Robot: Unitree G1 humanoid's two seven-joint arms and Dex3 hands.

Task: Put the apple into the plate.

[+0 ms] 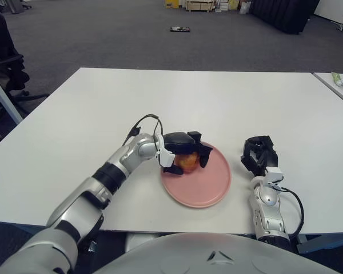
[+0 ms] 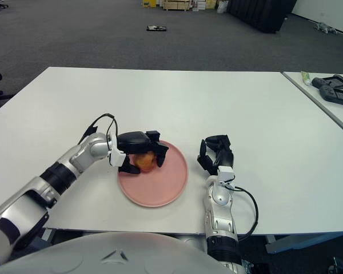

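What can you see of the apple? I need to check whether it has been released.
The apple looks orange-red and rounded, mostly hidden under the left hand, whose dark fingers curl over its top and sides. It sits over the left part of the pink plate, low enough that it seems to touch it, though the contact is hidden. It has not been released.

Apple [image 1: 187, 162] in left robot hand [image 1: 184, 152]
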